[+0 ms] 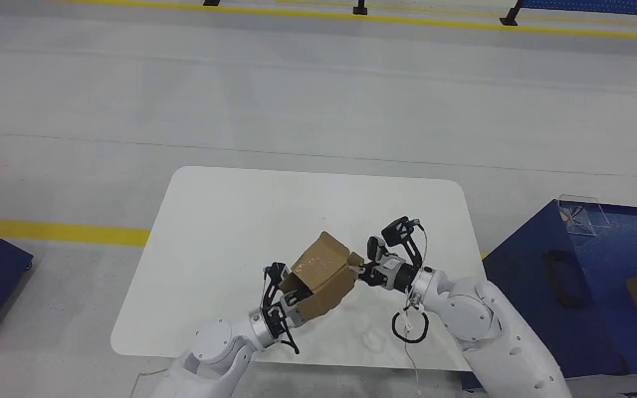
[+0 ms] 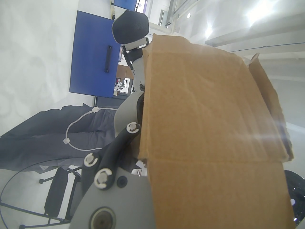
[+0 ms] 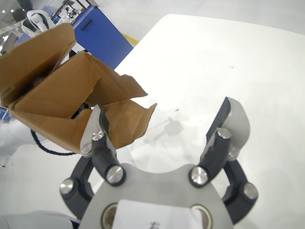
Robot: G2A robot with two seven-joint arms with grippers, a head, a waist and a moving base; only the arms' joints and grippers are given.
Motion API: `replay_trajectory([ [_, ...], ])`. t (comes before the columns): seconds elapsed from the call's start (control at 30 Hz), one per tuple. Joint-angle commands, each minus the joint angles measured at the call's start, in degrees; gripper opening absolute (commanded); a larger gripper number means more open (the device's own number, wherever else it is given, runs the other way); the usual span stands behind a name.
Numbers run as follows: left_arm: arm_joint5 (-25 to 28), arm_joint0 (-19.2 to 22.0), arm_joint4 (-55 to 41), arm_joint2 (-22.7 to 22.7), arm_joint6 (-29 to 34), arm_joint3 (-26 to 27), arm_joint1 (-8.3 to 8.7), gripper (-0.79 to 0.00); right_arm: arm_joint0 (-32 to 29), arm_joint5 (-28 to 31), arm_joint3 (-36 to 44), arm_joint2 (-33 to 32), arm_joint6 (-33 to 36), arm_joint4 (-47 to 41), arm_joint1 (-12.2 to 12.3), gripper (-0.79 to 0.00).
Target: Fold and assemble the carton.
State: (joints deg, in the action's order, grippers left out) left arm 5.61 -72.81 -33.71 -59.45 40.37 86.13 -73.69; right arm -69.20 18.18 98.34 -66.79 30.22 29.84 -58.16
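Pinches carton in left gripper fingers near table's 6 o'clock edge. Spreads right gripper fingers beside its 3 o'clock flap.

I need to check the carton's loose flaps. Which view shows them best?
Right wrist view: the carton faces it open-ended, flaps splayed beside the open right end effector. Top view gives tilted outer sides; left wrist view, a plain panel.

The carton hangs tilted over the front part of the worktop, its left end in the left gripper, with the right gripper just right of it (one finger beside a loose flap).
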Motion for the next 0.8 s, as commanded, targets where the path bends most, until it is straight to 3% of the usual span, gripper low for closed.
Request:
replay_trajectory([
  [0.0,0.1,0.0,0.0,0.1,-0.1,0.0,-0.04,-0.785,0.1,-0.3,0.0,0.5,-1.7,2.7,-0.1,0.000],
  [0.2,1.0,0.0,1.1,0.3,-1.2,0.0,-0.13,-0.785,0.0,-0.8,0.2,-0.7,-5.0,4.4,-0.3,0.000],
  [0.47,2.7,-0.7,4.4,1.6,-3.1,0.5,-0.32,-0.785,1.6,-8.1,-0.9,0.9,-15.1,20.7,-1.0,0.000],
  [0.77,2.2,-1.3,5.2,1.3,-3.2,1.3,-0.21,-0.785,2.8,-7.9,-0.7,3.6,-13.4,23.6,-1.9,0.000],
])
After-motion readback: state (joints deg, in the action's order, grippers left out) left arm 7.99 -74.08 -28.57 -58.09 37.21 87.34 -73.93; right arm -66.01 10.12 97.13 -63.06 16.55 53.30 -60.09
